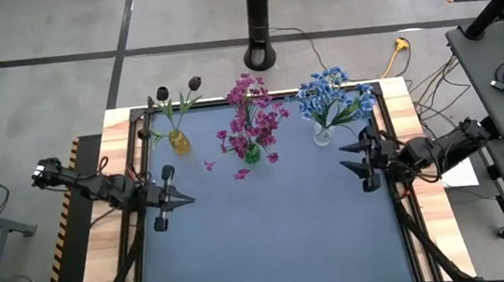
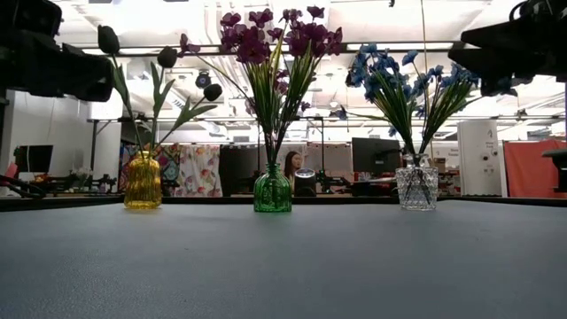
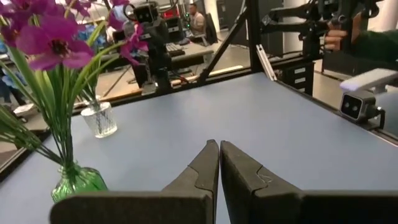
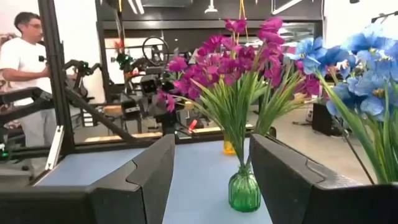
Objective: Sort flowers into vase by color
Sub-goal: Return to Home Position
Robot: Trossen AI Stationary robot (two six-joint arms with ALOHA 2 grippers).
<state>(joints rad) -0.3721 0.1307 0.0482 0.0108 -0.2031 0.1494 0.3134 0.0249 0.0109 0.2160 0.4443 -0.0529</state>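
Three vases stand in a row near the table's far edge. A yellow vase (image 1: 179, 142) (image 2: 143, 180) holds dark tulip-like buds (image 1: 193, 83). A green vase (image 1: 251, 153) (image 2: 272, 190) (image 4: 244, 190) holds magenta flowers (image 1: 251, 113) (image 3: 53, 46). A clear vase (image 1: 323, 136) (image 2: 416, 188) (image 3: 99, 118) holds light blue flowers (image 1: 334, 97) (image 4: 367, 68). Every stem stands in its vase. My left gripper (image 1: 187, 200) (image 3: 218, 146) hovers shut over the mat's left part, near of the yellow vase. My right gripper (image 1: 345, 159) (image 4: 211, 152) hovers open at the mat's right, near of the clear vase.
A grey-blue mat (image 1: 272, 242) covers the table between black frame rails (image 1: 140, 237). A small camera (image 3: 356, 106) sits at the table's edge. A black pole (image 1: 260, 18) stands beyond the far edge. A person (image 4: 25, 56) stands in the room beyond the table.
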